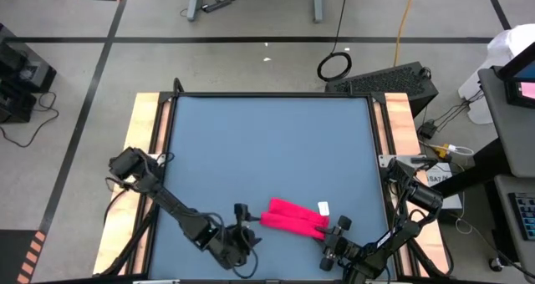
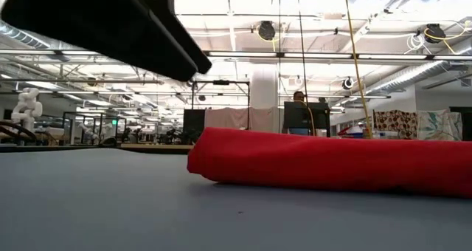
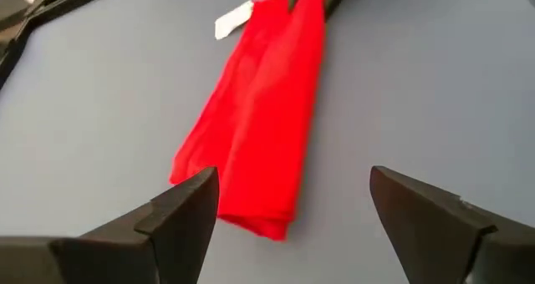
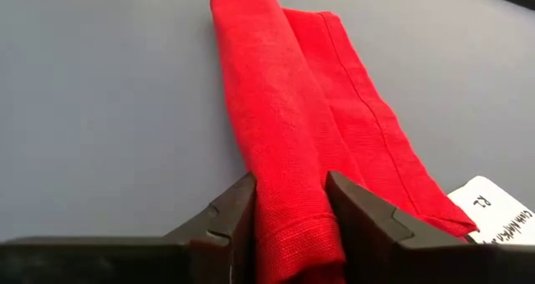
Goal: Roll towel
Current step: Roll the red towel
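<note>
I keep the right claw (image 4: 288,205) pinched on the roll's right end and hold still, the loose flap not wound in; towel (image 1: 294,216) lies near the table's (image 1: 267,142) front edge; left claw (image 3: 288,209) spread wide, just off its left end, not touching.

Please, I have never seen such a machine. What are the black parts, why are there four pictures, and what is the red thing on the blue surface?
The black parts are two robot arms at a blue table. One picture looks down from above, one looks level from table height, and two come from cameras on the wrists. The red thing is a towel, mostly rolled into a long bundle, with a white tag. The right end effector is closed on one end of the roll. The left end effector is open, near the other end, holding nothing.
</note>
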